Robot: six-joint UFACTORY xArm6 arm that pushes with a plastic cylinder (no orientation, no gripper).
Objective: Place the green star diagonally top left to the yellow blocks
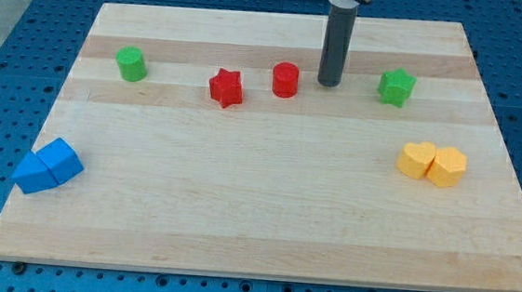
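Tip (328, 83) bare, gripping nothing, between red cylinder (285, 80) and green star (396, 87), seemingly already up-left of touching yellow blocks (432, 164); any off-centre shove risks spinning it rightward, past them or into them.

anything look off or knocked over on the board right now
Nothing stands out. All blocks sit flat on the board; the green star lies apart from the touching yellow blocks, and my tip rests between it and the red cylinder.

Far on our board (237, 209), our tip (328, 82) stands between the cylinder (285, 80), left, and the star (397, 87), right.
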